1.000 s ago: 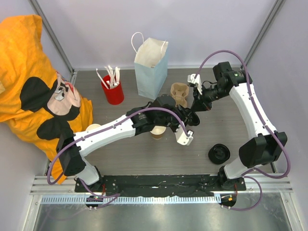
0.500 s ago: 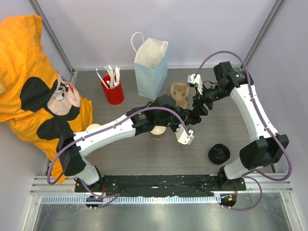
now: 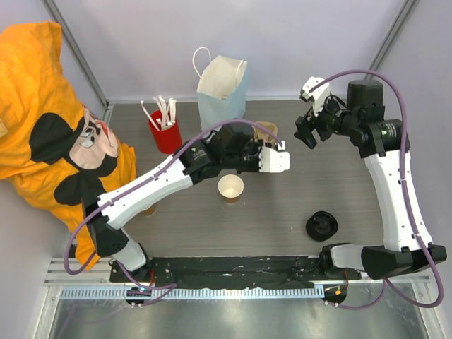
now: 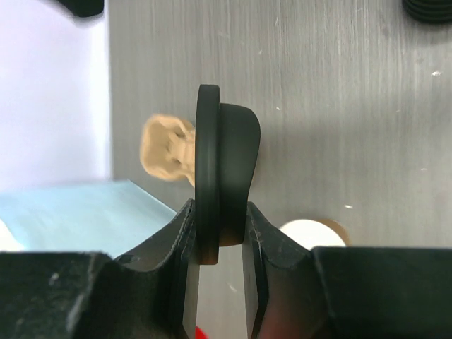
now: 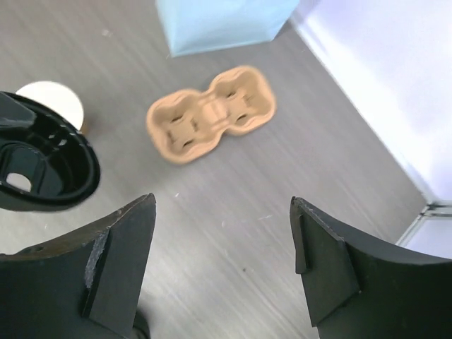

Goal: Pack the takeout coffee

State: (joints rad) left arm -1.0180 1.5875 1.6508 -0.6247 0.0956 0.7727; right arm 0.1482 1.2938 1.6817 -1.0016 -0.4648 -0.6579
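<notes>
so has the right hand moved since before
Yes, the right hand moved up-right in the top view, away from the open tan paper cup.

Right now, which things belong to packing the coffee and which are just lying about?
Job: open paper cup, black lid clamped in left gripper, pale blue paper bag, probably the cardboard cup carrier.
Lying about: red cup of white utensils, loose black lids, orange Mickey cloth.

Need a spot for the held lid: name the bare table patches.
Bare grey table between the lidless tan paper cup and the stack of black plastic lids, and along the near edge. Crowded at the back: red stirrer cup, pale blue paper bag, tan cardboard cup carrier.
</notes>
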